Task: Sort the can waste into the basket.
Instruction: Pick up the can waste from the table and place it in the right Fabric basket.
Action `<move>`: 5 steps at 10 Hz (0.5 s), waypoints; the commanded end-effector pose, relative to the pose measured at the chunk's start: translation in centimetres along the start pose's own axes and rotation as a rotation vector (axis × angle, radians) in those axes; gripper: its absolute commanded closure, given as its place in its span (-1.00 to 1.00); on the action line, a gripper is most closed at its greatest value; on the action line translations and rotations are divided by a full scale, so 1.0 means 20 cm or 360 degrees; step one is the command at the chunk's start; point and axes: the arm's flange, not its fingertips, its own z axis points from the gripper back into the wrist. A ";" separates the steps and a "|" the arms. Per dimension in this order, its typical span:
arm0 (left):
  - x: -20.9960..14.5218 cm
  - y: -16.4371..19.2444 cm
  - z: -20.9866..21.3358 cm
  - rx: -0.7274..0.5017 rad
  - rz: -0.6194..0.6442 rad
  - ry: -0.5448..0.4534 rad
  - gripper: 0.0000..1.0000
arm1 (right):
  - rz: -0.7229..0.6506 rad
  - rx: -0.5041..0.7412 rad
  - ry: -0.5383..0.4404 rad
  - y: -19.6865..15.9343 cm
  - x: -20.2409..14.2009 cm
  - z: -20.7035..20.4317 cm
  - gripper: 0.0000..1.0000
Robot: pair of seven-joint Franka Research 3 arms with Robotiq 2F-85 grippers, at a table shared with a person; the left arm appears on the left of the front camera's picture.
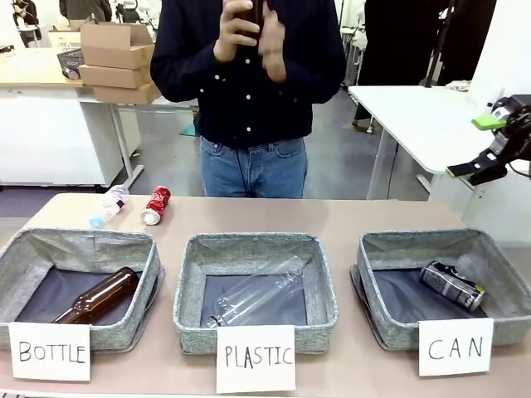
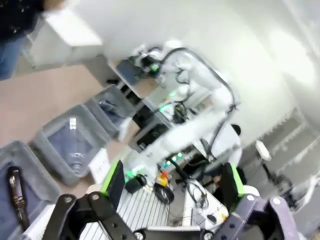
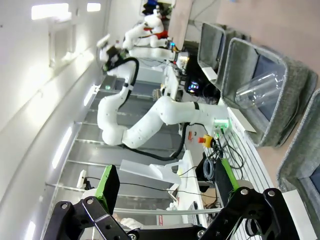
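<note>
Lying on tan table (image 1: 373, 217): red can (image 1: 155, 205); white desk (image 1: 415, 116) behind; left fingers (image 2: 114, 180), right fingers (image 3: 109, 186) spread.

Front view bright, even, sharp; left wrist view blurred, washed out; right wrist view glare top left

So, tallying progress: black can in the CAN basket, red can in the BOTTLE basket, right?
Not quite. The front view shows the red can on the table behind the BOTTLE basket; the black can does lie in the CAN basket.
</note>
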 end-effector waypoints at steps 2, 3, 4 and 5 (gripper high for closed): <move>-0.31 -0.04 0.19 -0.0347 -0.0445 -0.0175 -1.00 | 0.0026 -0.0001 0.0022 0.01 0.00 0.01 -1.00; -0.32 0.00 0.25 -0.0358 -0.0394 -0.0319 -1.00 | 0.0026 -0.0001 0.0022 0.01 0.00 0.01 -1.00; -0.27 -0.17 0.16 -0.0197 -0.0356 -0.0130 -1.00 | 0.0026 -0.0001 0.0022 0.01 0.00 0.01 -1.00; -0.27 -0.17 0.16 -0.0197 -0.0356 -0.0130 -1.00 | 0.0026 -0.0001 0.0022 0.01 0.00 0.01 -1.00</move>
